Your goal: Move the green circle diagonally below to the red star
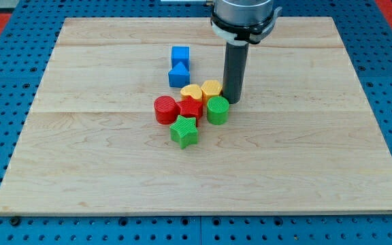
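So the green circle (218,109) sits in a tight cluster mid-board (80,170), close to the red star (190,107) on its right side. My tip (233,100) is just up and right of the circle, beside the yellow block (211,88). No claw here, just a rod. Also around: red circle (165,109), green star (184,131), another yellow (192,92), two blues (180,56) (178,75). No containers anywhere.

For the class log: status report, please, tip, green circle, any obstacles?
My tip just above-right of green circle. Circle close to red star. Yellow blocks crowd behind.
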Controlling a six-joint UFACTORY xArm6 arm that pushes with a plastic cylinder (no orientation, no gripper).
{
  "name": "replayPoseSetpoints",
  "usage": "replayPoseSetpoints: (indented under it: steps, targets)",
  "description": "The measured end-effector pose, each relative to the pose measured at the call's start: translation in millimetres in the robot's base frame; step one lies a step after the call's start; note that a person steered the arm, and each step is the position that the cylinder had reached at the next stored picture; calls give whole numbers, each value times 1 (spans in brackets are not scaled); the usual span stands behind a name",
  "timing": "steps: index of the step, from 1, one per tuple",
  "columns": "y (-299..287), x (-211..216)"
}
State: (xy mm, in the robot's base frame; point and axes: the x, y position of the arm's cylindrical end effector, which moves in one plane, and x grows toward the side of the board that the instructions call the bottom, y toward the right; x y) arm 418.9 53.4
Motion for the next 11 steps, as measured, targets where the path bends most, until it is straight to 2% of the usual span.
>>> replayPoseSetpoints:
  steps: [3,5,11]
  targets:
    - [-1,0]
    - [39,-7]
    - [-45,-3]
